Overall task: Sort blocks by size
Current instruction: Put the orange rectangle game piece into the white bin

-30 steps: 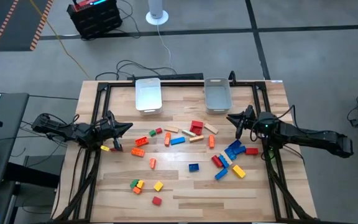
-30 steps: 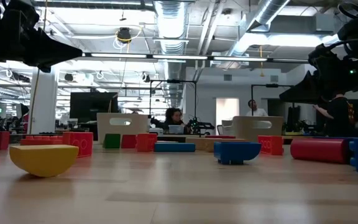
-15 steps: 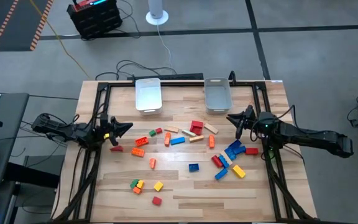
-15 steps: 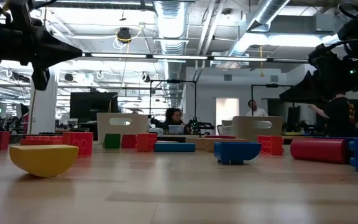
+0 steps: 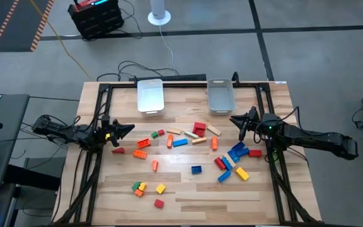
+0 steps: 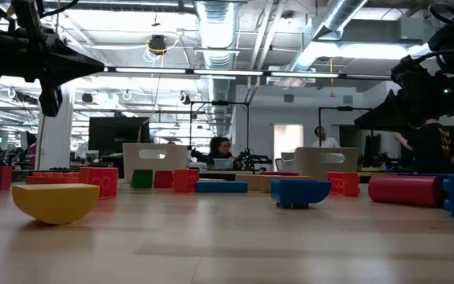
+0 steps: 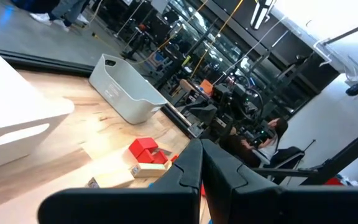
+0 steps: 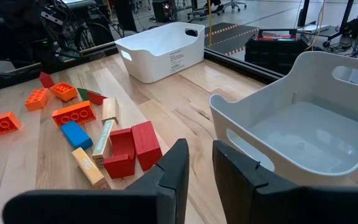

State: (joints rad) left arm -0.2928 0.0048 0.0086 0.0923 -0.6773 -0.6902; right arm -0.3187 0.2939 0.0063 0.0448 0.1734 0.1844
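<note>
**Both arms hang back while the blocks lie between them**

The left gripper (image 5: 120,130) hovers at the table's left edge with its fingers pressed together on nothing, and the nearest block, a small red one (image 5: 118,151), lies just beside it, a little toward the front edge. Inward from there sit 2 orange blocks (image 5: 142,144), so this arm is the nearer one for the left part of the scatter.

The right gripper (image 5: 239,122) hovers at the right side, its jaws showing a narrow gap in its wrist view and gripping nothing. Just beside it, toward the front, lies the blue cluster (image 5: 236,152); inward from it lie the red pair (image 5: 198,129) and a tan bar (image 5: 213,130), whose long axis runs diagonally across the table (a grip across its narrow width looks the likelier fit).

Farthest back, the 2 bins (image 5: 150,96) stand side by side at the rear edge, the right one (image 5: 220,96) close behind the right gripper. No block shows in either.
</note>
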